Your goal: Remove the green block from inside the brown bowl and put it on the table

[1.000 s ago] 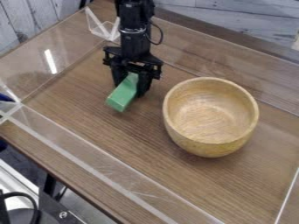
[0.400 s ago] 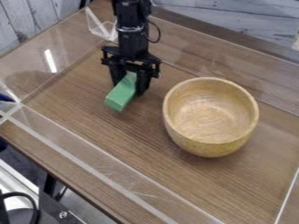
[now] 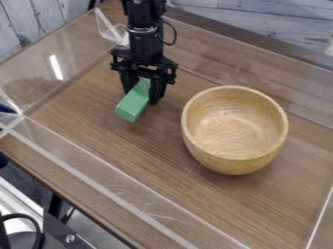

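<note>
Table [image 3: 92, 146] fills most of the frame, a brown wood-grain surface bounded by low clear walls [image 3: 53, 68]. The bowl [image 3: 235, 128] sits right of centre and is seen to be empty, so the block is already out of it. The claw [image 3: 144, 88] hangs pointing straight down in the upper left of the frame. The green block [image 3: 134, 101] is found just below it, left of the bowl and apart from it, though whether its lower end is touching the table cannot be told.

The fingers are set partway open around the block's upper end, and the block is still held, though the contact is too small to make out.

The main risk is judged to lie in the retreat. If the block is clamped or merely snagged on a finger when the arm is lifted, it could be dragged up and dropped. The block looks tilted and not flat, so it could topple once support is removed. A tumble toward the bowl is thought unlikely given the gap.
</note>
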`<action>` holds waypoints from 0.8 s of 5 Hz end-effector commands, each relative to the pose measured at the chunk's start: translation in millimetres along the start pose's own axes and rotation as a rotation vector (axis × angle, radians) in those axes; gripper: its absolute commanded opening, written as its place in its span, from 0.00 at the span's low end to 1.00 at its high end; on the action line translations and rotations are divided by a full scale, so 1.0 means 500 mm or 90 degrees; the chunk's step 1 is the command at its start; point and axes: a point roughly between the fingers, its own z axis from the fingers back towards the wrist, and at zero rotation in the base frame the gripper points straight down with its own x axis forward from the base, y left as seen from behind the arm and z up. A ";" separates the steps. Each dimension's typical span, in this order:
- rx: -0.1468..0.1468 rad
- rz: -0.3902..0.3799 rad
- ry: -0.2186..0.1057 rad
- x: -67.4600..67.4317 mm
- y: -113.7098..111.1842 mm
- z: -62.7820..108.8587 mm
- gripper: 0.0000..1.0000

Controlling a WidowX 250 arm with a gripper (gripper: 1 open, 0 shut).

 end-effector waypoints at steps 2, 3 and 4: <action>0.008 0.011 -0.043 0.014 0.014 0.034 0.00; 0.010 0.013 -0.041 0.016 0.016 0.028 0.00; 0.011 0.014 -0.040 0.017 0.017 0.023 0.00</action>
